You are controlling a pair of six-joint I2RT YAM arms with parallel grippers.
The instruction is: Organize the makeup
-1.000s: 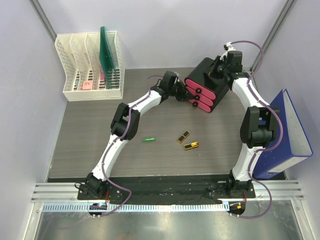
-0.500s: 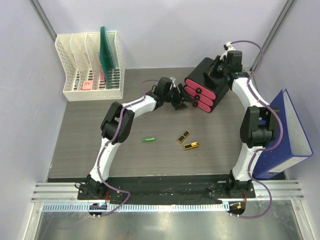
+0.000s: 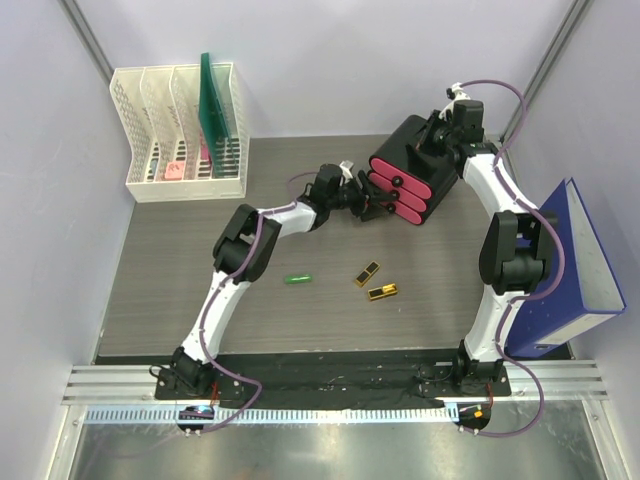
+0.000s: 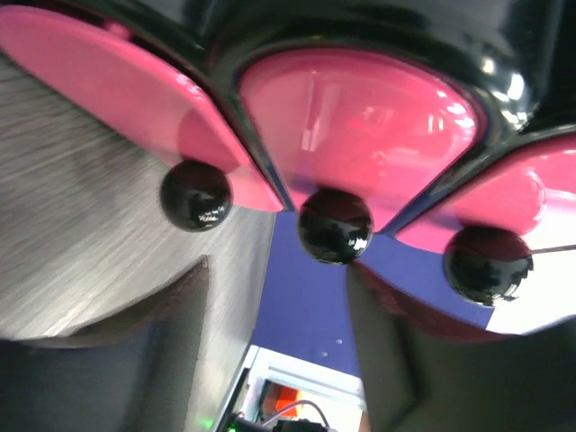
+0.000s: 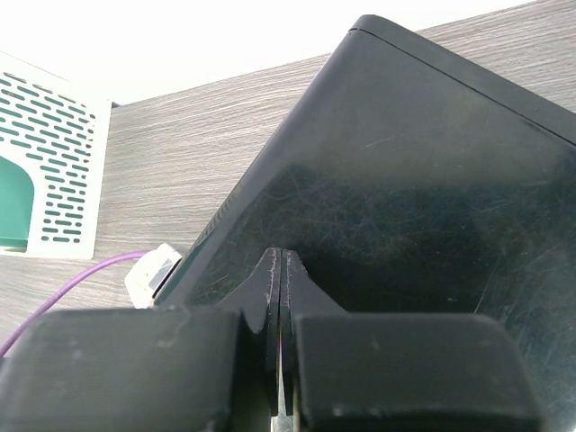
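Note:
A slim green tube [image 3: 298, 279] lies on the table's middle. To its right are two gold-black sticks [image 3: 367, 273] [image 3: 383, 292]. My left gripper [image 3: 365, 200] [image 4: 279, 270] is open right in front of the black box with pink drawer fronts [image 3: 405, 180]. The middle drawer's black knob [image 4: 335, 225] sits just beyond the gap between the fingers, and the other two knobs [image 4: 195, 193] [image 4: 486, 264] flank it. Nothing is held between the fingers. My right gripper [image 3: 440, 145] [image 5: 281, 261] is shut, its tips against the box's black top [image 5: 432, 180].
A white mesh file rack [image 3: 180, 170] [image 5: 54, 198] stands at the back left, holding a green board [image 3: 215, 100] and a small pink block [image 3: 172, 172]. A blue binder [image 3: 580, 260] leans at the right edge beside the right arm.
My left gripper went from shut to open and shifted slightly toward the front, still at the drawer knobs. The right arm and the makeup on the table have not moved.

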